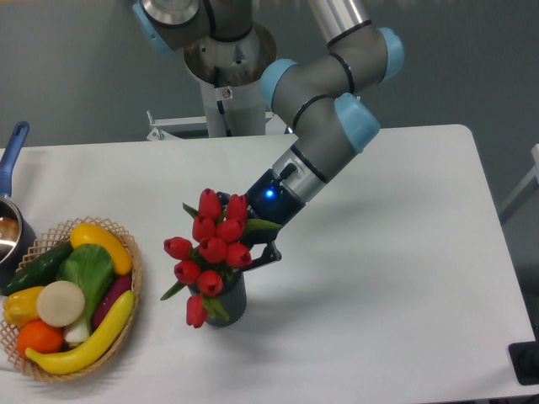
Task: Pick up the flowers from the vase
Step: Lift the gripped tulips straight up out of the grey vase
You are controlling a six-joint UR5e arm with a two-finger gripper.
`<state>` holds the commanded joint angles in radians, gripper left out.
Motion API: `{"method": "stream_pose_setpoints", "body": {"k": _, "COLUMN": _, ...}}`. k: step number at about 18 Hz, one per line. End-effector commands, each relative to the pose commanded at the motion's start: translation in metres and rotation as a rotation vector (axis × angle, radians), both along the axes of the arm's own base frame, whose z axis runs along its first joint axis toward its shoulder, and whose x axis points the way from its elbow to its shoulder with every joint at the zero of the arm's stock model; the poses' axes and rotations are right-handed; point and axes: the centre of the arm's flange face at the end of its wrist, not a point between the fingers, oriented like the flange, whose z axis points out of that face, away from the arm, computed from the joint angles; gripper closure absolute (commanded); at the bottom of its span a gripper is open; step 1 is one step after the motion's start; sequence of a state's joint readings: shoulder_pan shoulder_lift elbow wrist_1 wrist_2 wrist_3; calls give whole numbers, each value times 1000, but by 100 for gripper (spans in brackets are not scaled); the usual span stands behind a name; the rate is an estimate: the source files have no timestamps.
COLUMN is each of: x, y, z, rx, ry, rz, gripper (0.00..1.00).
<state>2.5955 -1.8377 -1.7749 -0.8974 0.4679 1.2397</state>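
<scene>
Tulips gripped over the vase, jaws hidden behind the blooms.

Far left of the jaws, a blue-handled pot (10, 220) sits at the bench (404, 278) edge, beside a woven basket (126, 252) of fruit and vegetables. The red tulips (210, 248) stand just left of the gripper (253, 244), stems reaching into the dark grey vase (229, 303) directly below. The jaws appear to pinch the bunch, though blooms cover the contact, so I cannot tell for sure.
</scene>
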Motion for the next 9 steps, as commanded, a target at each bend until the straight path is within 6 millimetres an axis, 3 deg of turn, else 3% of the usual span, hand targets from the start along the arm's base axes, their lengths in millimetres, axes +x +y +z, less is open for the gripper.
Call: {"method": "stream_pose_setpoints", "body": {"k": 9, "x": -6, "y": -5, "z": 35, "rx": 73, "ry": -114, "rz": 42, "gripper": 58}}
